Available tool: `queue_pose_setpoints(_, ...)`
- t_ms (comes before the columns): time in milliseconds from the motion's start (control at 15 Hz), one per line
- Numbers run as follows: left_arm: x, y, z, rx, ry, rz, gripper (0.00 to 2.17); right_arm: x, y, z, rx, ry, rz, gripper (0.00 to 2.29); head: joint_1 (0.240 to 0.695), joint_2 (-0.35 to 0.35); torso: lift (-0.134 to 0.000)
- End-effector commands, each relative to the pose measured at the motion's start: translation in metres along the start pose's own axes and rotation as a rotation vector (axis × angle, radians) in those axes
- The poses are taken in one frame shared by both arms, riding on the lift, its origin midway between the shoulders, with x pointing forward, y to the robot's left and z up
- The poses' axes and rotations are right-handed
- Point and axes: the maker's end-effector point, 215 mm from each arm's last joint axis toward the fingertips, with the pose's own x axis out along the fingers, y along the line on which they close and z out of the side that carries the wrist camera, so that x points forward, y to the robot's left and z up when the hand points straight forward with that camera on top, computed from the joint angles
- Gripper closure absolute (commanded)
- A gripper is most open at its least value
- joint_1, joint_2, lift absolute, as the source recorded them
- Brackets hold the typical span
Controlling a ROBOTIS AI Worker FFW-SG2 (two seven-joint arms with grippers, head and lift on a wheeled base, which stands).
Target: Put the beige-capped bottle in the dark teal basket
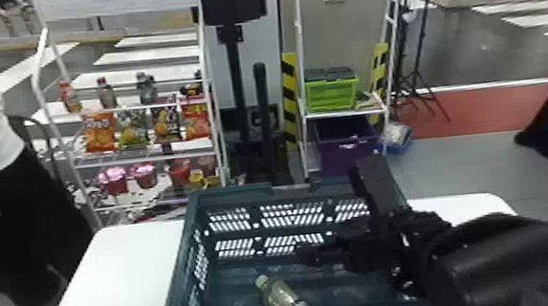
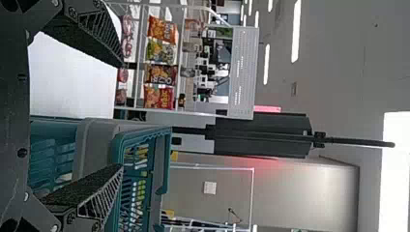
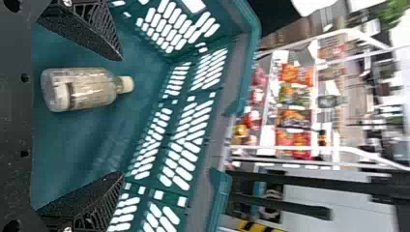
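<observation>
In the lower middle of the head view, the beige-capped bottle (image 1: 280,298) is lying on its side inside the dark teal basket (image 1: 229,193), its cap pointing toward the upper left. At centre right, over the basket, the right gripper (image 1: 329,212) is being held with its fingers wide apart, and nothing is being gripped. The left gripper (image 2: 121,116) is also being held spread and empty. The placing is apparently being completed, so trouble is mostly being risked on the way out: with too low or sideways a withdrawal, the basket's wall is being exposed to a snag and the basket to a drag across the white table (image 1: 119,256). By a knock, rolling is being invited, the bottle being round and loose.
</observation>
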Motion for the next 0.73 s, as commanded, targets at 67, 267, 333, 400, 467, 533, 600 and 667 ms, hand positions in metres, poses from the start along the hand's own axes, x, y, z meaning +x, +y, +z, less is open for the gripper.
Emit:
queue_pose_setpoints(67, 0.000, -0.002, 0.001, -0.004, 0.000, -0.001, 0.15, -0.031, -0.003, 0.008, -0.024, -0.102, -0.022, 0.03, 0.499, 0.000, 0.000)
queue_pose_setpoints(267, 0.001, 0.000, -0.004, -0.004, 0.004, 0.007, 0.15, -0.058, -0.013, 0.001, -0.065, -0.199, -0.066, 0.03, 0.499, 0.000, 0.000)
queue_pose_setpoints(333, 0.005, -0.003, -0.009, -0.006, 0.013, 0.008, 0.15, -0.069, -0.017, 0.005, -0.078, -0.271, -0.079, 0.03, 0.499, 0.000, 0.000)
queue_pose_setpoints(400, 0.005, -0.009, -0.008, -0.015, 0.012, 0.003, 0.15, -0.084, -0.019, 0.008, -0.092, -0.335, -0.090, 0.03, 0.499, 0.000, 0.000)
queue_pose_setpoints(467, 0.005, -0.014, -0.006, -0.020, 0.007, -0.008, 0.15, -0.098, -0.019, 0.003, -0.106, -0.380, -0.100, 0.03, 0.499, 0.000, 0.000)
queue_pose_setpoints(533, 0.005, -0.017, -0.006, -0.023, 0.009, -0.013, 0.15, -0.111, -0.017, 0.003, -0.116, -0.429, -0.114, 0.03, 0.499, 0.000, 0.000)
queue_pose_setpoints(600, 0.004, -0.019, -0.007, -0.024, 0.010, -0.016, 0.15, -0.126, -0.016, 0.003, -0.130, -0.489, -0.136, 0.03, 0.499, 0.000, 0.000)
queue_pose_setpoints(667, 0.002, -0.021, -0.008, -0.024, 0.014, -0.021, 0.15, -0.135, -0.018, -0.002, -0.135, -0.513, -0.151, 0.03, 0.499, 0.000, 0.000)
